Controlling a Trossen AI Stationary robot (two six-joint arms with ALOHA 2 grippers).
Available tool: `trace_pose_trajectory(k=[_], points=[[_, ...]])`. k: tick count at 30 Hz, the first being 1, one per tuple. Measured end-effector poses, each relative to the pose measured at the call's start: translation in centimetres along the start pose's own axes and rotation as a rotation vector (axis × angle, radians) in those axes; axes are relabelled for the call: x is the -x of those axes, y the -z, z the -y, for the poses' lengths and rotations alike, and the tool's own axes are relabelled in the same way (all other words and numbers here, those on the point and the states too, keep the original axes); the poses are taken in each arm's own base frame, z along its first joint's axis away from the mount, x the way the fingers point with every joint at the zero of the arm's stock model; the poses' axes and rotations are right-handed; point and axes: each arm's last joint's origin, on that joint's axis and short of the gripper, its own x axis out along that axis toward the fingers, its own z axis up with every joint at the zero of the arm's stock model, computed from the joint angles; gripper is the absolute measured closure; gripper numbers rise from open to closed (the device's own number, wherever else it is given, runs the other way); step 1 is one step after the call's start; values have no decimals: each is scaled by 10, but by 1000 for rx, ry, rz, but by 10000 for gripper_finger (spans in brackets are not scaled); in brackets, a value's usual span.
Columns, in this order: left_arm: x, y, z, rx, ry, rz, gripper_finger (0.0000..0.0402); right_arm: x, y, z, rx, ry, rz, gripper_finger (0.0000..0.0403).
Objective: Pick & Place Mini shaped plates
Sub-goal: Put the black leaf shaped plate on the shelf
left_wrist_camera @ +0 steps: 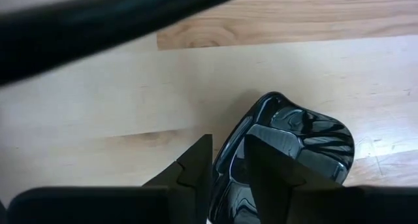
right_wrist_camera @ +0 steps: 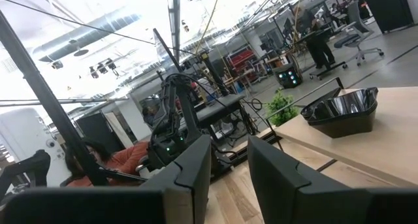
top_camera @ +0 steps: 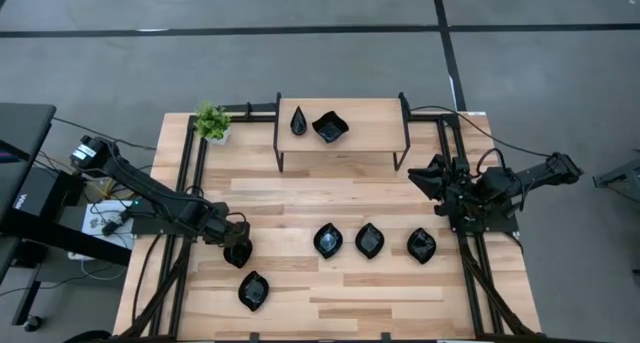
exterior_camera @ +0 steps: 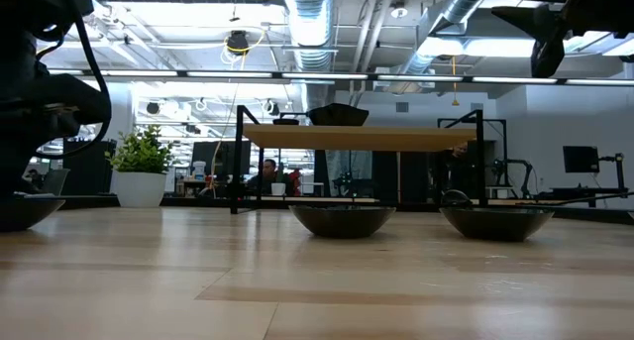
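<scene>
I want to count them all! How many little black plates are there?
7. Two sit on the raised shelf. Three line up mid-table. One lies near the front edge, and one is under the left gripper. More could be hidden.

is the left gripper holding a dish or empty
Empty: in the wrist view the left gripper has its fingers still open either side of a black dish's rim.
</scene>
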Motion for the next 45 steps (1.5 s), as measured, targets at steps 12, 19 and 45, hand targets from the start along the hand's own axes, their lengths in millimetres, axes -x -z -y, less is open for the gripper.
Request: trace_pose_trajectory(k=[12, 19, 45], points=[[0, 0, 1, 0, 10, 18, 393, 0, 0, 0, 0, 0, 0, 306], [1, -1, 1, -44, 19, 23, 395, 0, 0, 0, 0, -1, 0, 306], [117, -61, 91, -484, 505, 584, 398, -54, -52, -59, 178, -2, -91, 306]])
